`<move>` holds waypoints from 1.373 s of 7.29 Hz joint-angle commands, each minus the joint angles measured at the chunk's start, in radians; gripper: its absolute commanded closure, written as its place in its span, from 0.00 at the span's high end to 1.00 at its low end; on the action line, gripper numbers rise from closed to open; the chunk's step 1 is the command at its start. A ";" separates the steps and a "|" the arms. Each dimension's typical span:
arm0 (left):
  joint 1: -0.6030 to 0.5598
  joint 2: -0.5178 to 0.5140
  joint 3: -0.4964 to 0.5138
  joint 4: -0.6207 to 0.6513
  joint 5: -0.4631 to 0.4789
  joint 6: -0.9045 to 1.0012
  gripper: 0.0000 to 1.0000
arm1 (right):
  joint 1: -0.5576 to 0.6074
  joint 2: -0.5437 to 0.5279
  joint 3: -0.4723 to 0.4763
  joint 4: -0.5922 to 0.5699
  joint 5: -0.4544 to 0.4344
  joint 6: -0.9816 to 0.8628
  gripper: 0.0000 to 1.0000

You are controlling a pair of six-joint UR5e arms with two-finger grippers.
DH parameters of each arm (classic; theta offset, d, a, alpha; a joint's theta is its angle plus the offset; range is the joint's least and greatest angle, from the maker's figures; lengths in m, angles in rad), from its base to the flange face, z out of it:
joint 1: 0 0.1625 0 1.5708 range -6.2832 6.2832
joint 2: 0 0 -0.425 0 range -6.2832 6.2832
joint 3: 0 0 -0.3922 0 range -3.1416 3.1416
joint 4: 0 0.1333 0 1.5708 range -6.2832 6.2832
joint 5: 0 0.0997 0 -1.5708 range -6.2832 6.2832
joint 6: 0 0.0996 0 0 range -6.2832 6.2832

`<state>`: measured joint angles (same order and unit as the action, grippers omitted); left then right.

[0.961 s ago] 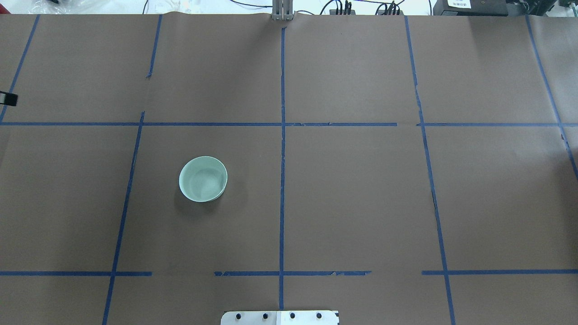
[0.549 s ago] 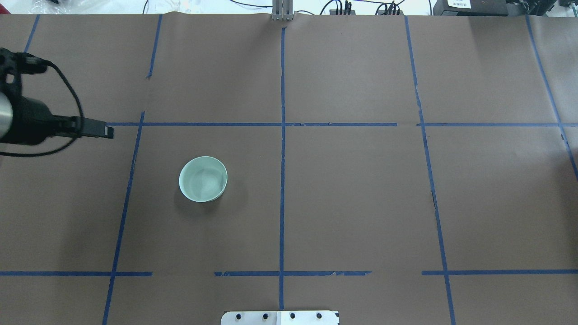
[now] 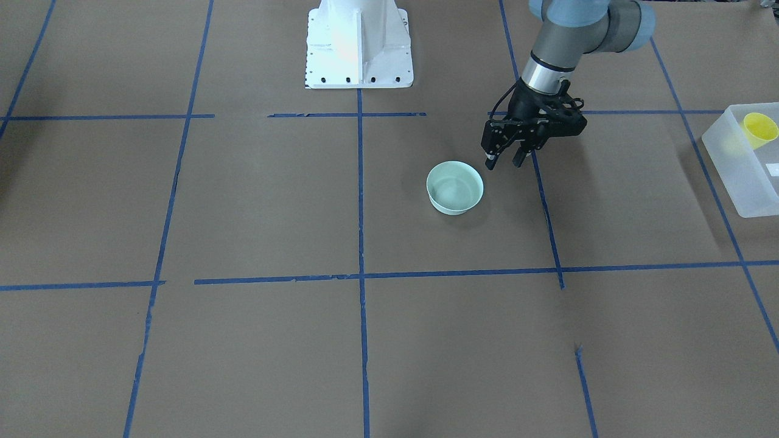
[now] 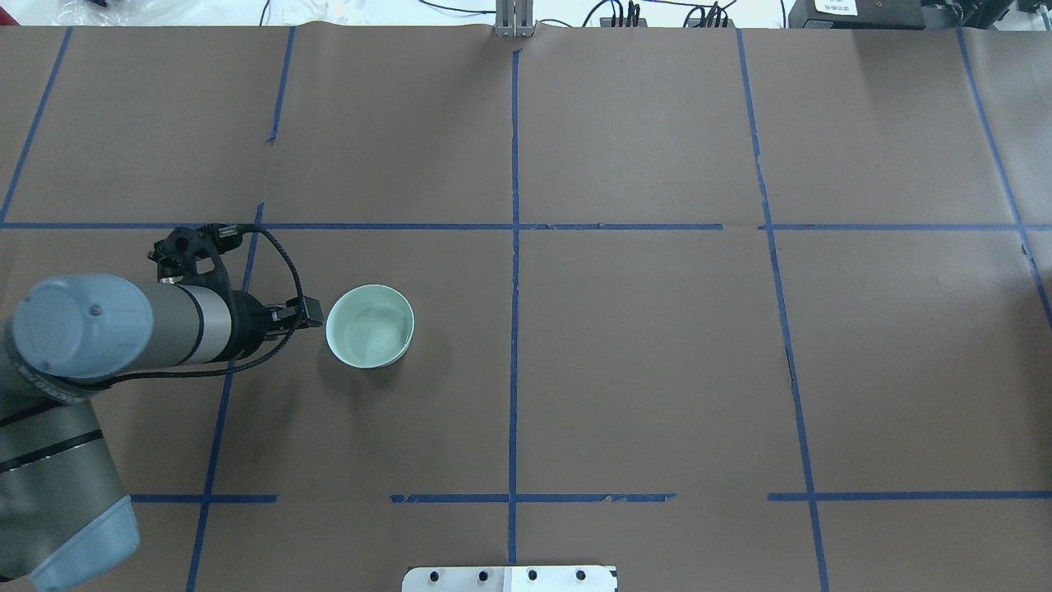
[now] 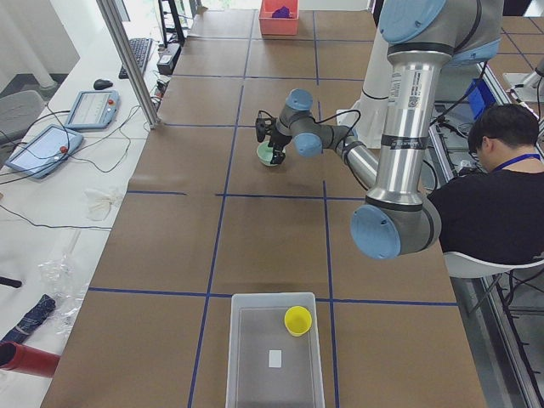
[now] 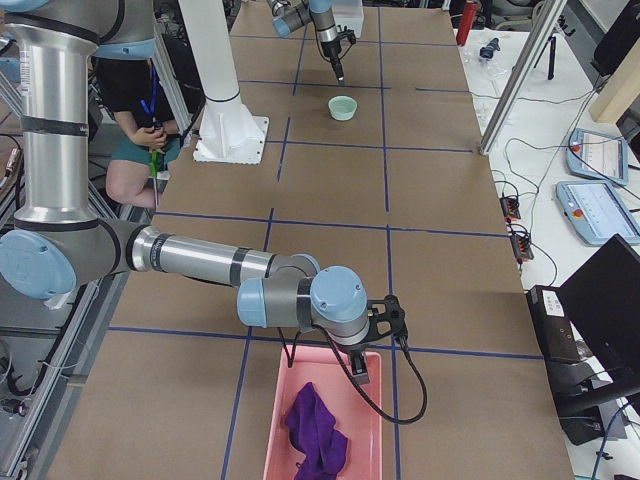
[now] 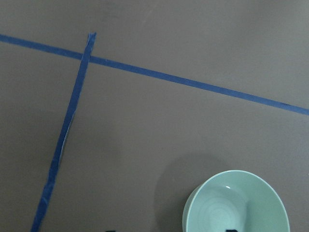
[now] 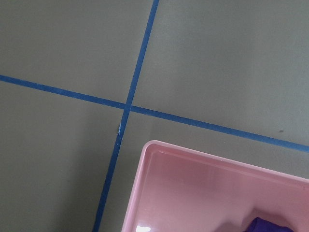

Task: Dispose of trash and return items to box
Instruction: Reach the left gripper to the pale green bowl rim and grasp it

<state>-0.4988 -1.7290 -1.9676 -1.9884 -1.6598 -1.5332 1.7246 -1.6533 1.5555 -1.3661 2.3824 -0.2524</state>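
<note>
One cup (image 3: 759,129), the yellow one, already sits inside the box (image 3: 730,164), close to one of its walls, at the end of the desk (image 4: 657,370) on my left. Well apart from it, the pale green bowl (image 4: 370,326) stands upright and empty out on the desk, exactly where it stood a second ago.

What has changed is me. A second ago only a tip of my left arm showed at the edge of the overhead view. Half a second ago it was reaching in. Now my left fingers (image 3: 489,159) hang just beside the bowl's rim, on the side toward the box. They are spread apart with nothing between them, and as far as I can see they are not touching it.

I take this to mean the bowl is the next item for the box, and that I am lining up to pinch its rim.

My right fingers (image 6: 362,372) hover at the edge of a pink tray (image 6: 300,380) holding a purple cloth (image 6: 318,430) at the other end. Whether they are spread or clenched I cannot tell.
</note>
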 commanded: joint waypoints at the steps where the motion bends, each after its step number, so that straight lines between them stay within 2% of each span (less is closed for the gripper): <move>1: 0.045 -0.023 0.038 0.000 0.023 -0.044 0.67 | 0.001 -0.009 0.000 0.016 0.000 -0.001 1.00; 2: 0.045 -0.029 0.047 0.000 0.022 -0.045 0.60 | 0.000 -0.010 0.000 0.018 0.000 -0.001 1.00; 4: 0.048 -0.082 0.108 0.000 0.022 -0.071 0.11 | 0.000 -0.011 0.000 0.018 -0.002 -0.002 1.00; 5: 0.048 -0.095 0.110 -0.001 0.020 -0.071 0.10 | 0.000 -0.011 0.000 0.018 -0.002 -0.001 1.00; 6: 0.048 -0.095 0.108 0.000 0.020 -0.070 0.00 | 0.000 -0.011 0.002 0.018 -0.002 -0.001 1.00; 8: 0.026 -0.084 0.060 0.008 0.008 -0.027 0.00 | 0.000 -0.011 0.000 0.018 -0.002 -0.002 1.00; 9: -0.027 -0.075 -0.039 0.113 -0.050 0.140 0.00 | 0.000 -0.011 0.000 0.018 -0.002 -0.002 1.00; 10: -0.144 -0.084 -0.112 0.220 -0.134 0.285 0.00 | 0.000 -0.011 0.000 0.018 -0.002 -0.004 1.00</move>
<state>-0.5354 -1.8102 -1.9884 -1.8837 -1.7109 -1.4151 1.7245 -1.6644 1.5555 -1.3484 2.3807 -0.2549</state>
